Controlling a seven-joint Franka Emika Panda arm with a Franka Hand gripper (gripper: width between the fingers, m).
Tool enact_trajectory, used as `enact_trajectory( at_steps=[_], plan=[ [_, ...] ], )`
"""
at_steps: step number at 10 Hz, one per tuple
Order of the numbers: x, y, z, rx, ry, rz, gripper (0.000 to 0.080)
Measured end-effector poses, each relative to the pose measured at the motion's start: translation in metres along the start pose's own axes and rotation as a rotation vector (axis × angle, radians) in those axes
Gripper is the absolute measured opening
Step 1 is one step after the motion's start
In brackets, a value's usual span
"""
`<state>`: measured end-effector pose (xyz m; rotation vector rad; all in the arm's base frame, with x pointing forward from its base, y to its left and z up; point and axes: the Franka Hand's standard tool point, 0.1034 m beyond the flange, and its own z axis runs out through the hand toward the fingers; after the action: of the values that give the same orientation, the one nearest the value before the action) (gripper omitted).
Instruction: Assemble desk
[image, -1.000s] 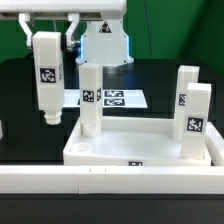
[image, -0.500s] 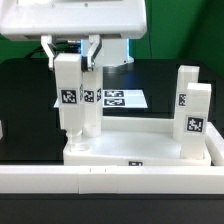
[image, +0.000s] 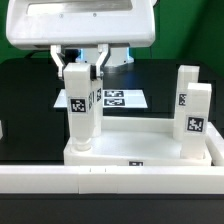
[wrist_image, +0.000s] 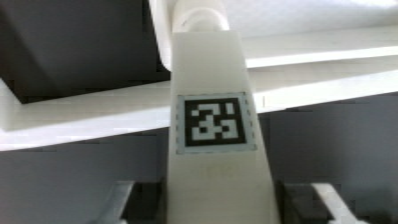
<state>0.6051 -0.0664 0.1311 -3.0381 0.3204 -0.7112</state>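
The white tray-like tabletop (image: 140, 148) lies upside down on the black table. My gripper (image: 80, 62) is shut on a white leg (image: 79, 118) with a square marker. It holds the leg upright, with the lower end down at the tabletop's near corner socket on the exterior view's left. A second leg (image: 95, 96) stands just behind it, mostly hidden. Two more legs (image: 186, 92) (image: 198, 122) stand at the exterior view's right side of the tabletop. In the wrist view the held leg (wrist_image: 214, 110) runs between my fingers (wrist_image: 320, 200) toward the tabletop rim (wrist_image: 329, 85).
The marker board (image: 122, 98) lies flat on the black table behind the tabletop. A long white rail (image: 110, 182) runs along the front edge. The robot's white base stands at the back.
My gripper carried the leg toward the exterior view's right and lowered it, from beside the tabletop down onto the near corner socket. The other legs have not moved.
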Motion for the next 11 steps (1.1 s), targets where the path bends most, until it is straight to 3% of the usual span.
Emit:
enact_trajectory(
  at_steps=[5, 10, 11],
  plan=[
    [0.002, 0.001, 0.011, -0.013, 0.009, 0.002, 0.0290],
    [0.006, 0.006, 0.013, -0.064, 0.093, -0.009, 0.0290],
    [0.006, 0.006, 0.013, -0.063, 0.092, -0.009, 0.0371]
  ],
)
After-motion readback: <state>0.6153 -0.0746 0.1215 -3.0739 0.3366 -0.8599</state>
